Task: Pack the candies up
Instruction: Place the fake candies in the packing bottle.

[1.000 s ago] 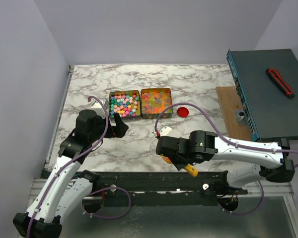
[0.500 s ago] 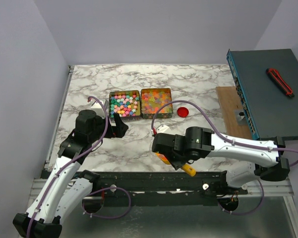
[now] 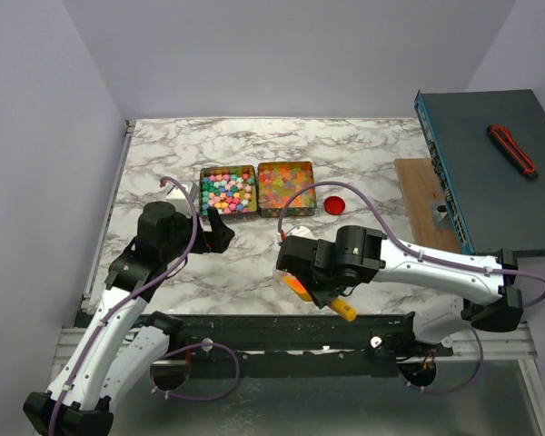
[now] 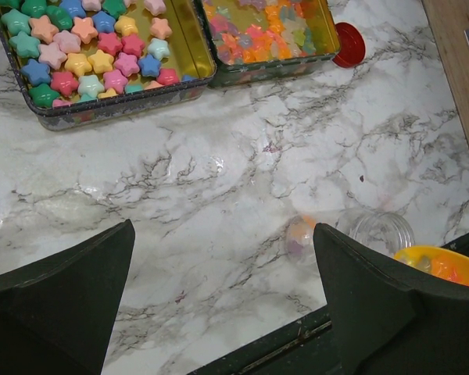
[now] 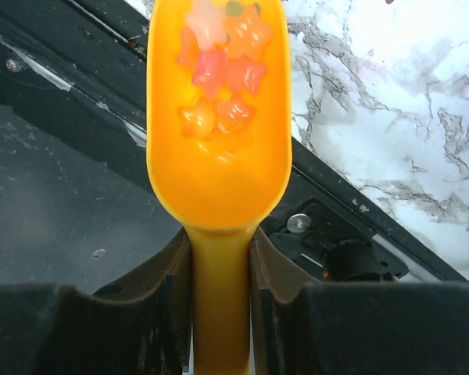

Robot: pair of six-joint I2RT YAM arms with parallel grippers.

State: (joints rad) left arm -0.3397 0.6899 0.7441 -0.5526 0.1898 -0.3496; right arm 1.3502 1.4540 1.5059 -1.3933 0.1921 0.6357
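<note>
Pastel star candies (image 3: pixel 228 191) fill the left tin, and glossy jelly candies (image 3: pixel 284 183) fill the right tin (image 4: pixel 328 35). My right gripper (image 5: pixel 219 254) is shut on the handle of a yellow-orange scoop (image 5: pixel 219 156). Several star candies (image 5: pixel 219 66) lie in its bowl, which hangs over the table's near edge. In the top view the scoop (image 3: pixel 296 283) pokes out under the right wrist. A clear jar (image 4: pixel 381 231) stands beside the scoop (image 4: pixel 445 266), with a few sweets (image 4: pixel 299 234) seen through its glass. My left gripper (image 4: pixel 223 234) hovers open over bare marble, near the pastel tin (image 4: pixel 102 109).
A round red cap (image 3: pixel 334 204) lies right of the jelly tin. A wooden board (image 3: pixel 422 195) and a blue-grey box (image 3: pixel 490 182) carrying a red-black cutter (image 3: pixel 511 149) stand at the right. A black rail (image 3: pixel 282 331) runs along the near edge.
My right arm has carried the loaded scoop a little to the left and away from the rail. The left arm has not moved.
</note>
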